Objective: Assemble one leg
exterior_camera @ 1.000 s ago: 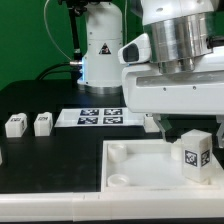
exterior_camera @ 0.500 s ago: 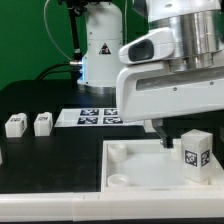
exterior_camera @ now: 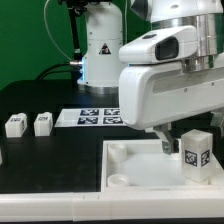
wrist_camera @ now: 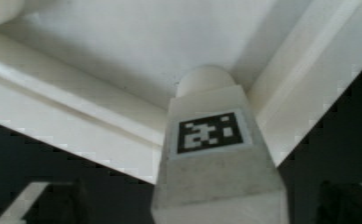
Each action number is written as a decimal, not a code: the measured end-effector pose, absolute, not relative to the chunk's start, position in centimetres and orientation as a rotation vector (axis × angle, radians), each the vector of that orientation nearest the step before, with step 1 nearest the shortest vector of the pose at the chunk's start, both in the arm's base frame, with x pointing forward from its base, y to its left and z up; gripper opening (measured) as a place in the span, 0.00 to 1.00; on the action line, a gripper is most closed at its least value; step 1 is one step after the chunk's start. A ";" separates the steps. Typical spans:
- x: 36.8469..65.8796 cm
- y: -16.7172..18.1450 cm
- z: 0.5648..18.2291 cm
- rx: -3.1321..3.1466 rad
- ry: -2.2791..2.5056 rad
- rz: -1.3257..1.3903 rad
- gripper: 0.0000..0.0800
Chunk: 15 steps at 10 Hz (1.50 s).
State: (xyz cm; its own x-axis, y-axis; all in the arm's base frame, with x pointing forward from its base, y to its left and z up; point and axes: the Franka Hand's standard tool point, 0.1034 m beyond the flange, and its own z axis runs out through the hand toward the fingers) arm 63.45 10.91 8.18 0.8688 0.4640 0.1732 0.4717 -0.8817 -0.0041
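A leg [exterior_camera: 196, 151], a small white post with a square marker tag, stands upright on the right part of the large white panel [exterior_camera: 140, 160]. My gripper [exterior_camera: 186, 138] hangs right over it. One dark finger [exterior_camera: 163, 141] is beside the leg on the exterior view's left, with a gap; the other finger is hidden. In the wrist view the leg [wrist_camera: 210, 140] fills the middle, and my gripper [wrist_camera: 196, 208] straddles it with dark fingers [wrist_camera: 32, 203] well out to each side. The jaws are open and hold nothing.
Two more legs [exterior_camera: 14, 125] [exterior_camera: 42, 123] lie on the black table at the exterior view's left, and a third shows at the left edge [exterior_camera: 1, 156]. The marker board [exterior_camera: 100, 117] lies behind the panel. The panel has a round corner socket [exterior_camera: 118, 180].
My gripper housing has turned in place. The leg on the panel has stayed where it was.
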 end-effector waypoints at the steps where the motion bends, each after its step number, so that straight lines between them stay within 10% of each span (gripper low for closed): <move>1: 63.4 10.9 8.1 -2.992 -0.749 -0.259 0.80; 3: 63.4 10.9 8.1 -2.992 -0.750 -0.258 0.36; 15: 63.0 11.3 7.9 -2.779 1.140 -0.164 0.37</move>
